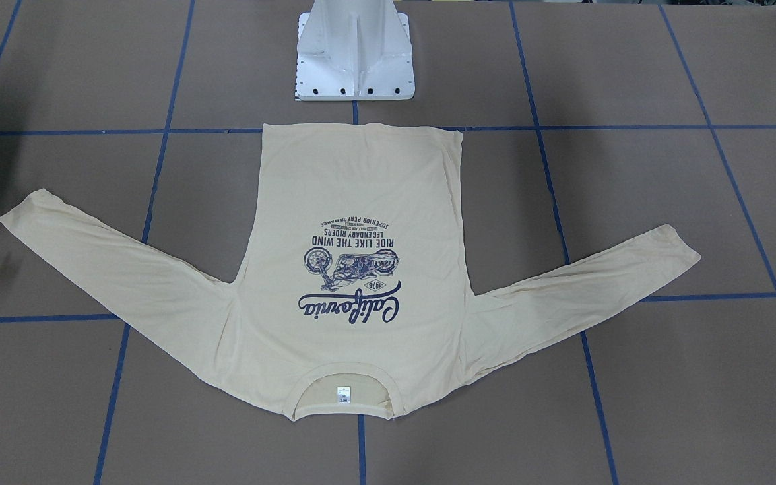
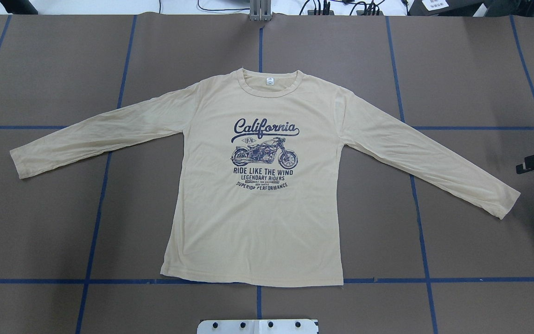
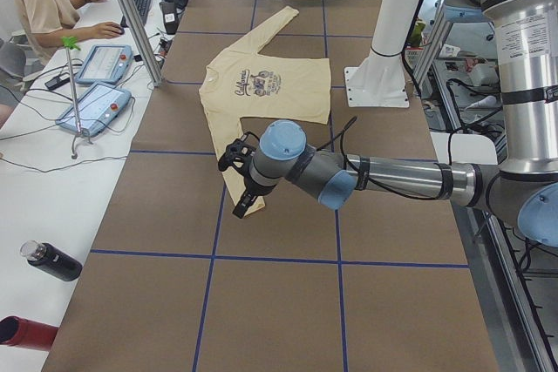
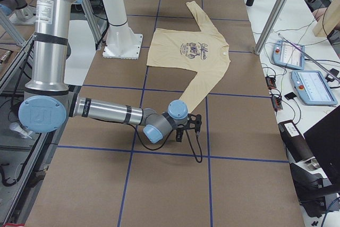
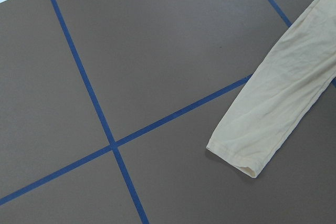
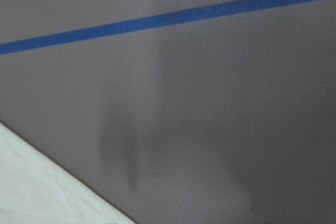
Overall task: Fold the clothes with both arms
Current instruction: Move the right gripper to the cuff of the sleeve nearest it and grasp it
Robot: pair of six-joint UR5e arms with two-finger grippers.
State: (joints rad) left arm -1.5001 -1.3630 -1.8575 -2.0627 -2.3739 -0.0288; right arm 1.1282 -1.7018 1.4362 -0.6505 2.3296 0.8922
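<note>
Cream T-shirt (image 2: 257, 222) reads "California", "RIDE LIKE THE WIND"; left and right jaws: wide open.

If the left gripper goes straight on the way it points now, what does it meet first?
Probably the bare table, just beside the sleeve cuff. The left gripper points downward, and its wrist view is centred on table, with the cuff off to the side. Depth is unclear.
</note>
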